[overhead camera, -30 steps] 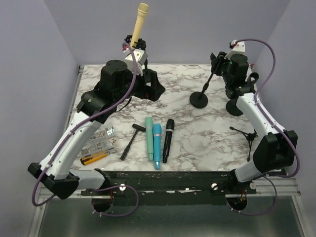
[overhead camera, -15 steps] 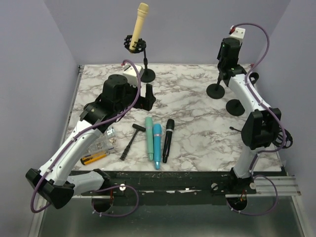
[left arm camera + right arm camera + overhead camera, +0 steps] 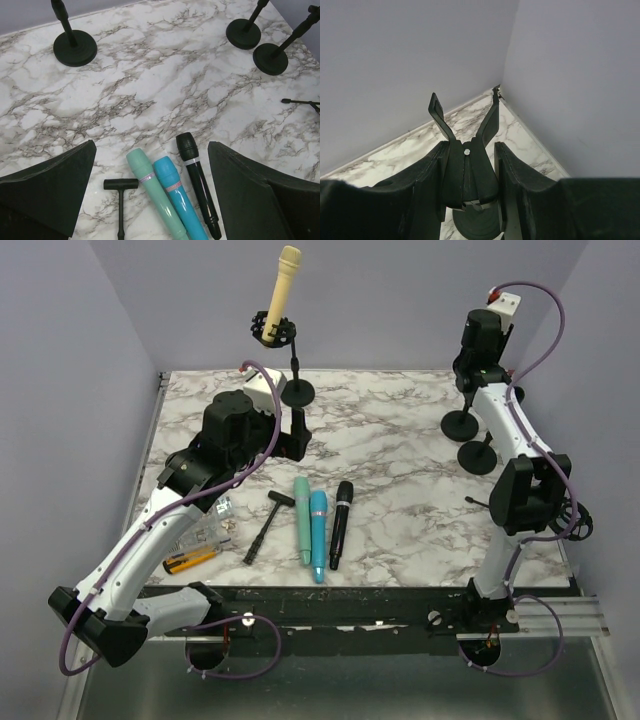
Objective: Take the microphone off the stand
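A cream microphone [image 3: 283, 288] stands tilted in the clip of a black stand [image 3: 297, 390] at the back left. The stand's round base shows in the left wrist view [image 3: 75, 47]. My left gripper [image 3: 293, 435] [image 3: 151, 150] is open and empty. It hovers in front of that stand, above the microphones lying on the table. My right gripper [image 3: 470, 375] [image 3: 470, 150] is shut on the clip of a second, empty stand [image 3: 465, 170] at the back right. That stand's base [image 3: 461, 424] rests near the table.
Mint [image 3: 302, 520], blue [image 3: 318, 535] and black [image 3: 341, 523] microphones lie side by side at the front centre, beside a black T-shaped tool [image 3: 264, 527]. Another round stand base [image 3: 478, 457] and a small tripod [image 3: 497, 508] sit on the right. A yellow tool [image 3: 188, 560] lies front left.
My right gripper has carried the empty stand a little further right. My left gripper has drawn back and down from the cream microphone's stand.
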